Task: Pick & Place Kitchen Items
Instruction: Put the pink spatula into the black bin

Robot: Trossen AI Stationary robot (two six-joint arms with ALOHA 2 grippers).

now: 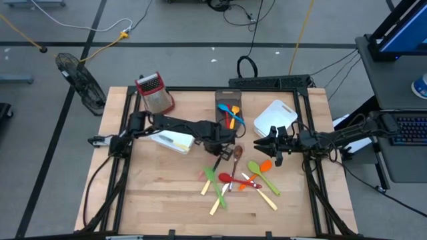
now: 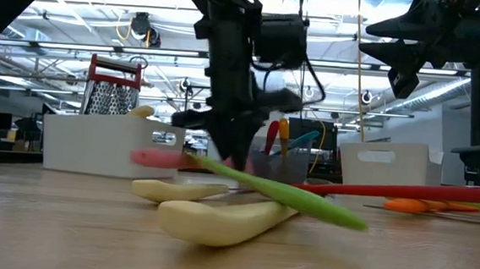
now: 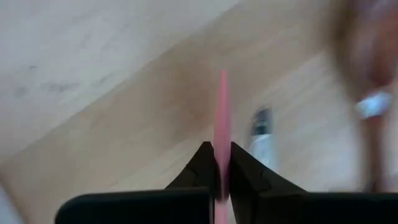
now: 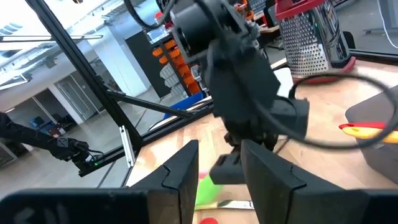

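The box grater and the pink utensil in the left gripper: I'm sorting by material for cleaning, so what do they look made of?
The box grater: body looks like bare metal, shiny grey and perforated; its red top is probably plastic. The pink utensil: likely plastic, judging by its even, matte pink colour and thin flat handle, pinched in the left gripper. Silicone can't be ruled out.

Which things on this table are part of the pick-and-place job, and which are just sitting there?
Job: pink utensil clamped in the left gripper; loose utensils on the wood; utensils in the grey bin.
Bystander: box grater.
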